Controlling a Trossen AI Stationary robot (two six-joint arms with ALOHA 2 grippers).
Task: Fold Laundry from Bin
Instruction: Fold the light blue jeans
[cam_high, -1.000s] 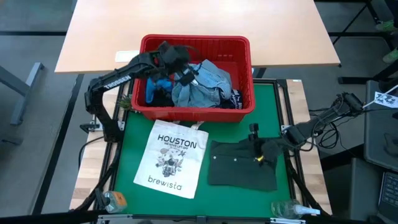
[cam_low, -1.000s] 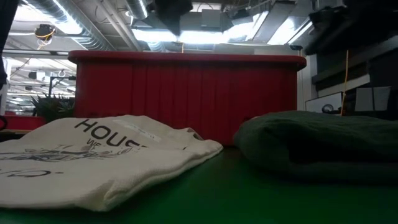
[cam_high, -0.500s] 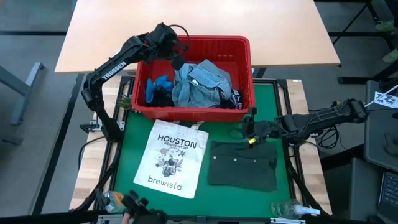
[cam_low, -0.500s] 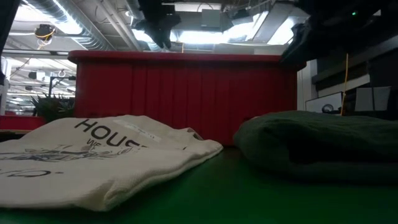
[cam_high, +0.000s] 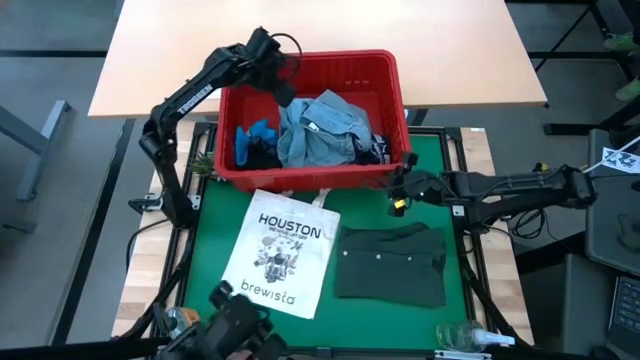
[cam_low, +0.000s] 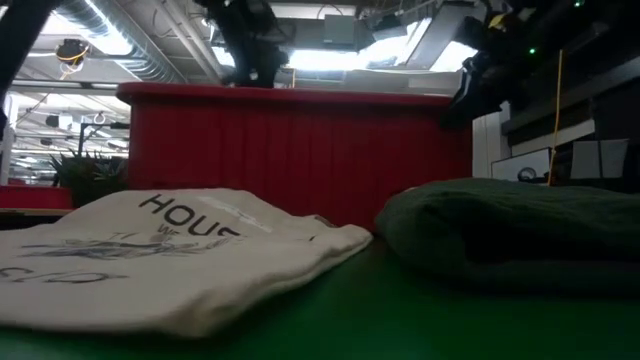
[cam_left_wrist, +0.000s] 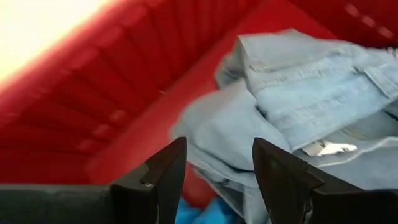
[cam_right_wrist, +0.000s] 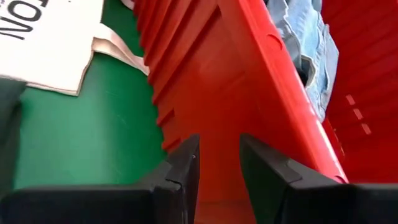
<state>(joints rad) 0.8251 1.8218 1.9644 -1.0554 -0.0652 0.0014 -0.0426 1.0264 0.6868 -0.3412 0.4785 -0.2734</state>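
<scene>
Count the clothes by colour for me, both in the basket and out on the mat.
Light blue: 1, denim shirt, in the basket
Bright blue: 1, garment, in the basket
Dark navy: 1, garment, in the basket
Dark green: 1, shirt, on the mat
Total: 4

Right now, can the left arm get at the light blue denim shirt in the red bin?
Probably yes. The left gripper hangs open inside the bin, above the denim shirt, which lies on top of the pile with nothing covering it. The right gripper is outside the bin's front wall, clear of that path.
</scene>
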